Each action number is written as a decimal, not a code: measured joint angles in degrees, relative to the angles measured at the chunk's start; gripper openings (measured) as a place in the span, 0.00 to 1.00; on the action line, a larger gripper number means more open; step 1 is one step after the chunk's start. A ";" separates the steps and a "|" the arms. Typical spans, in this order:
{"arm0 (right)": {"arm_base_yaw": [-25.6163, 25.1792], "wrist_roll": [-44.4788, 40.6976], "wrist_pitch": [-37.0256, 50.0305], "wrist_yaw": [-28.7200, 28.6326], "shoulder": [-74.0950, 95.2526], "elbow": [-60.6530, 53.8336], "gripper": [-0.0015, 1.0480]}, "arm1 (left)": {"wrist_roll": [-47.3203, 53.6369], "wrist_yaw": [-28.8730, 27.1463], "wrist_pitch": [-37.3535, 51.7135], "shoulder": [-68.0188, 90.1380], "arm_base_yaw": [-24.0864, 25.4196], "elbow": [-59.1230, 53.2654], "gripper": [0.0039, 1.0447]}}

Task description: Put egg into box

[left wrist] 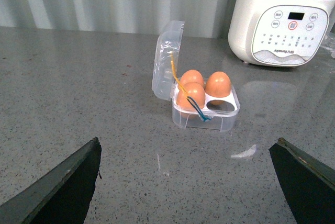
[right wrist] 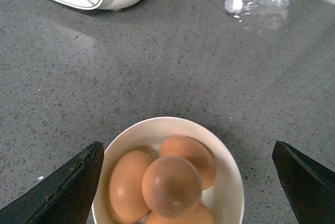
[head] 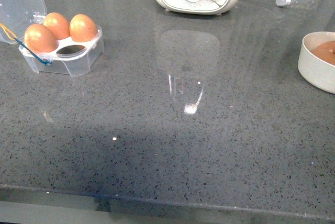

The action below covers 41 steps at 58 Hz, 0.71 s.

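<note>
Three eggs [head: 57,28] sit in the open box [head: 73,66] at the counter's [head: 209,145] left, with one cell [head: 70,50] empty. Over the bowl [right wrist: 233,177] hangs the right gripper [right wrist: 187,148], fingers spread and empty; the left gripper [left wrist: 187,143], also spread, faces the box. Likely step: fetching the top egg [right wrist: 171,185], which calls for lowering and closing gently.

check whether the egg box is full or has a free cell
Not full. Three eggs sit in the box, and the fourth cell is empty; the lid stands open.
</note>
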 joint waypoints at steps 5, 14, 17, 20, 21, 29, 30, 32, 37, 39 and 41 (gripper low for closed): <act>-0.28 0.26 0.00 -1.86 0.57 -0.04 0.93 | 0.00 0.02 0.00 0.00 0.00 0.00 0.94; -0.96 1.77 1.40 -3.52 1.20 -1.25 0.93 | 0.00 0.02 0.00 0.00 0.00 0.00 0.94; -1.29 2.23 1.81 -3.78 1.51 -1.79 0.93 | 0.00 0.00 0.00 0.00 0.00 0.00 0.94; -1.68 2.75 2.40 -3.87 1.81 -2.47 0.93 | 0.00 0.02 0.00 0.00 0.00 0.00 0.94; -1.84 2.93 2.67 -3.98 1.97 -2.84 0.93 | 0.00 0.02 0.00 0.00 0.00 0.00 0.94; -2.64 3.76 4.00 -4.42 2.86 -4.61 0.93 | 0.00 0.00 0.00 0.00 0.00 0.00 0.94; -2.71 3.78 4.13 -4.44 2.95 -4.74 0.93 | 0.00 0.00 0.00 -0.02 0.00 0.00 0.94; -2.89 3.98 4.46 -4.46 3.21 -5.09 0.93 | 0.00 0.02 0.00 -0.02 0.00 0.00 0.94; -3.21 4.37 5.09 -4.68 3.58 -5.70 0.93 | 0.00 0.02 0.00 0.00 0.00 0.00 0.94; -3.41 4.61 5.60 -4.76 3.85 -6.01 0.93 | 0.00 0.02 0.00 0.00 0.00 0.00 0.94; -3.58 4.68 6.01 -4.81 4.04 -6.19 0.93 | 0.00 0.02 0.00 0.00 0.00 0.00 0.94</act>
